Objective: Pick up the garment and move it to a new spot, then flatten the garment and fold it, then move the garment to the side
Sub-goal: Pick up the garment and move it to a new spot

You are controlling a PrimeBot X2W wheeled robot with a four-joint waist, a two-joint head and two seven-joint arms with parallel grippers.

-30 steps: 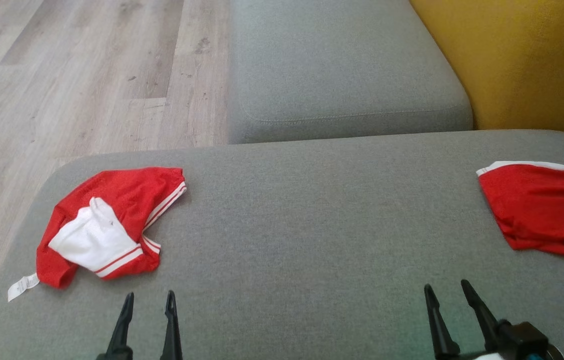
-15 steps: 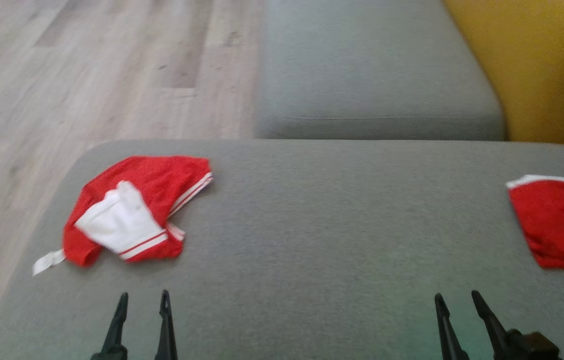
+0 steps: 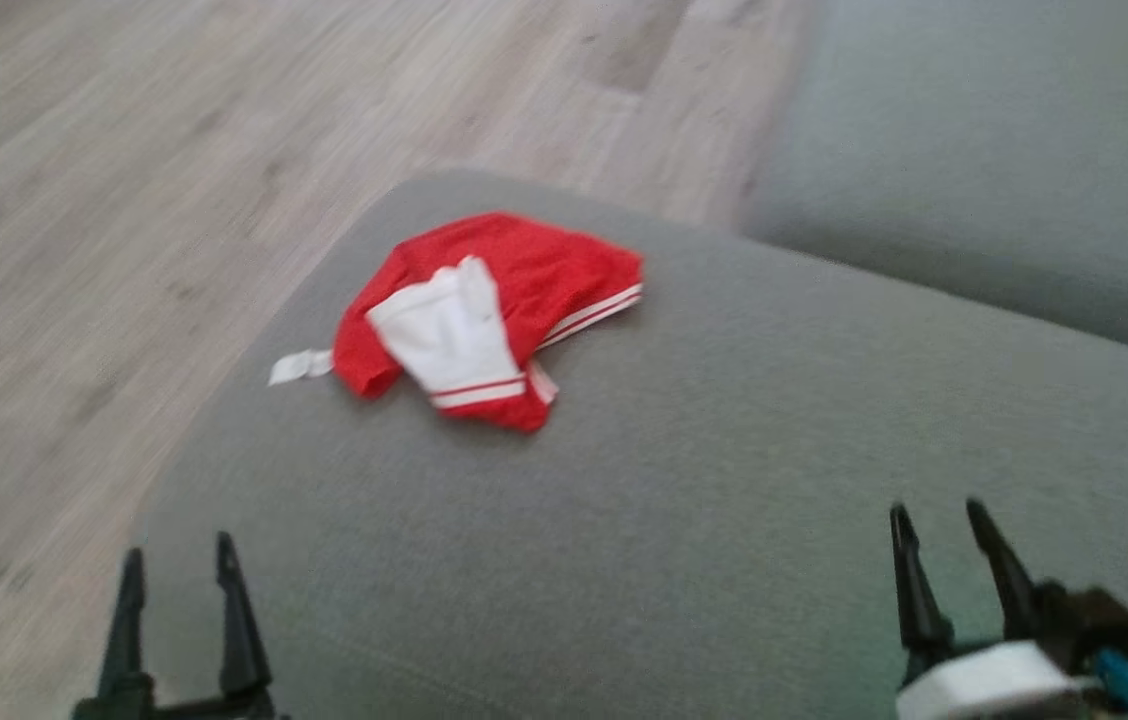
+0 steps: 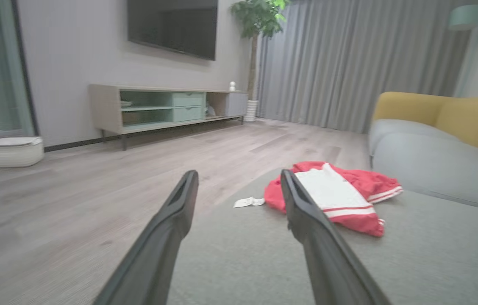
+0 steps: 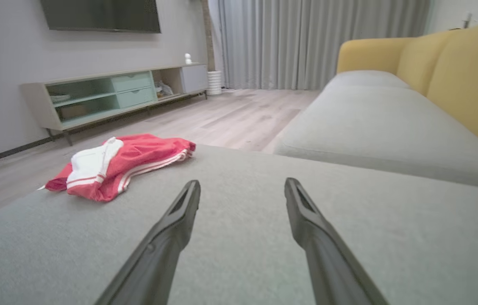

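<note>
A small white tag [image 3: 299, 367] is seen sticking out at the garment's 9 o'clock edge. Its print is too small and blurred to be read, also in the left wrist view [image 4: 248, 202]. No other writing can be made out.

The head view is smeared by motion blur, so fabric detail is lost there. The left fingers [image 3: 236, 610] and right fingers [image 3: 914, 590] are cut off by the bottom edge. In the left wrist view, part of the garment's near edge is hidden behind one finger [image 4: 307, 220].

The garment [image 3: 544, 270] is red, with a white panel folded over its top and white stripes along the hems. It is crumpled in a loose heap, not flat. It lies on the grey sofa seat [image 3: 724, 480] close to the rounded corner, with wood floor [image 3: 124, 200] just past that edge. From the left jaws it is at about 1 o'clock, from the right jaws at about 10 o'clock, and well apart from both.

Both jaws are spread wide with nothing between them, and are held above the seat. A second grey cushion [image 3: 1004, 150] is seen at 1 o'clock, and a yellow backrest [image 5: 468, 84] in the right wrist view.
</note>
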